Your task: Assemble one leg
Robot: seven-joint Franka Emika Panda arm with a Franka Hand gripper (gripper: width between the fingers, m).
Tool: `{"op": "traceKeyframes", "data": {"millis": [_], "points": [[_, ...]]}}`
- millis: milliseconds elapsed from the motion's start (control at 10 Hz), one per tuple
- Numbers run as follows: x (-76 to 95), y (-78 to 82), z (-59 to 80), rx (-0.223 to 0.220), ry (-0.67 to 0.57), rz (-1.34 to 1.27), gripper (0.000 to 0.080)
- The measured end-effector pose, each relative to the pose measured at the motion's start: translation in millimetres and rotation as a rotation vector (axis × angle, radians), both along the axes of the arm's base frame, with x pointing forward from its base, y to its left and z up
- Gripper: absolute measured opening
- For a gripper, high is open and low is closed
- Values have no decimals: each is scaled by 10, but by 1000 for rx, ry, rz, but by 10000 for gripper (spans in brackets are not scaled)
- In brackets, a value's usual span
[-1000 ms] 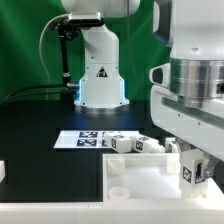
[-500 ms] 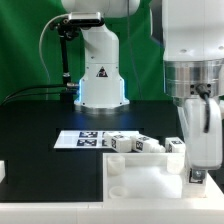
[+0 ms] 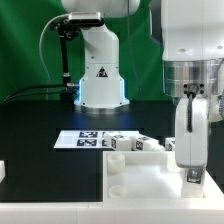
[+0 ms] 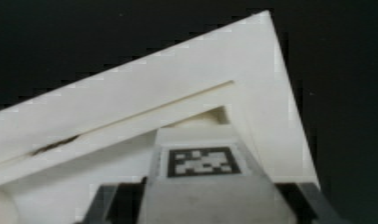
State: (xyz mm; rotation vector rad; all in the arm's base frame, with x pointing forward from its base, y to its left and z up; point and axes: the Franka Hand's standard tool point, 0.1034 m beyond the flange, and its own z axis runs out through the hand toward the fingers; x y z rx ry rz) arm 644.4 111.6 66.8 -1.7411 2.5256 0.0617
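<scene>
One leg [image 4: 204,160] sits clamped in my claw [image 3: 190,172], at 3 o'clock over the white panel [image 3: 140,180]. Rigid light plastic, likely slick; grip the flat tagged sides, clear of the peg.

A green backdrop [image 3: 25,45] hangs behind the black table [image 3: 40,130], which carries the marker board [image 3: 75,140].
</scene>
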Motion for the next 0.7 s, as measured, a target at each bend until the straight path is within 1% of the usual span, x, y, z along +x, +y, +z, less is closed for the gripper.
{"op": "traceKeyframes", "data": {"millis": [100,200,300,400,500,600,700], "points": [[-6,1,-13,-1,2,2,316],[-4,20,5,0,-4,8,485],[-29,90,94,4,-19,30,595],[-51,128,214,12,-30,49,634],[-32,137,306,18,-43,55,634],[-48,124,246,14,-37,54,647],[-57,123,224,12,-33,55,647]]}}
